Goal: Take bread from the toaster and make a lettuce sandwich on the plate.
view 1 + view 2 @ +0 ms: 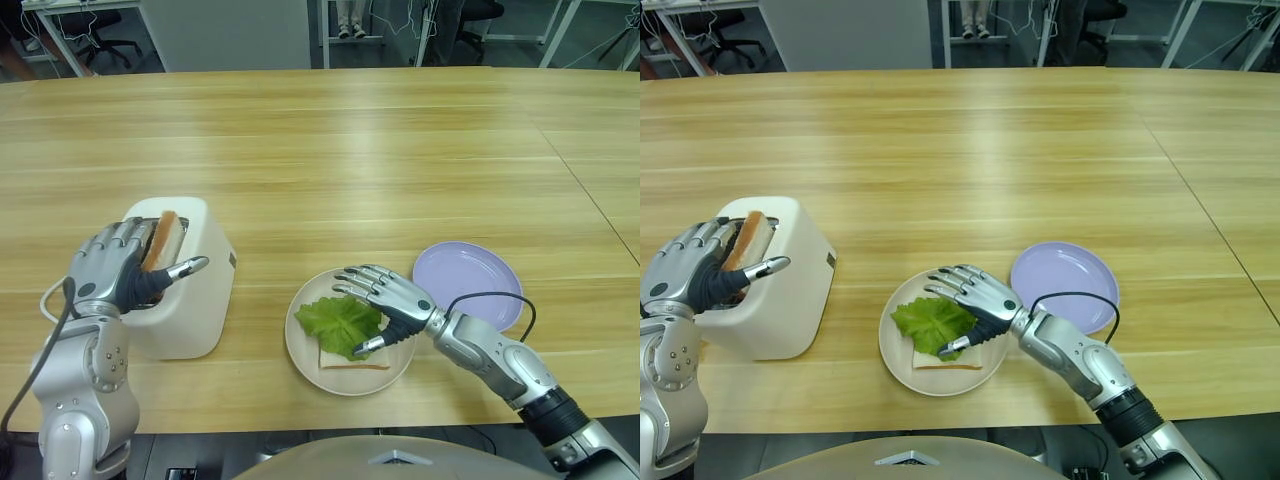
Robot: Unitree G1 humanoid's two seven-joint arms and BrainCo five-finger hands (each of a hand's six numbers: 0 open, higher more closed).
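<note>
Left eye view: left hand [115, 268] seemingly grasps bread [165, 235] in toaster [195, 310]; right hand [387, 297] released, lettuce [333, 318] under its fingertips, on plate [300, 347].

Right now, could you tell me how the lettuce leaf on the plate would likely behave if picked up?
The lettuce leaf looks thin and ruffled, so it is probably floppy and very light. It lies on the bread slice, so a push would likely slide it. Its crinkled edges may tear if pinched hard.

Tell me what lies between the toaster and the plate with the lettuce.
Nothing: only bare table separates the toaster and the plate, as both eye views show.
</note>
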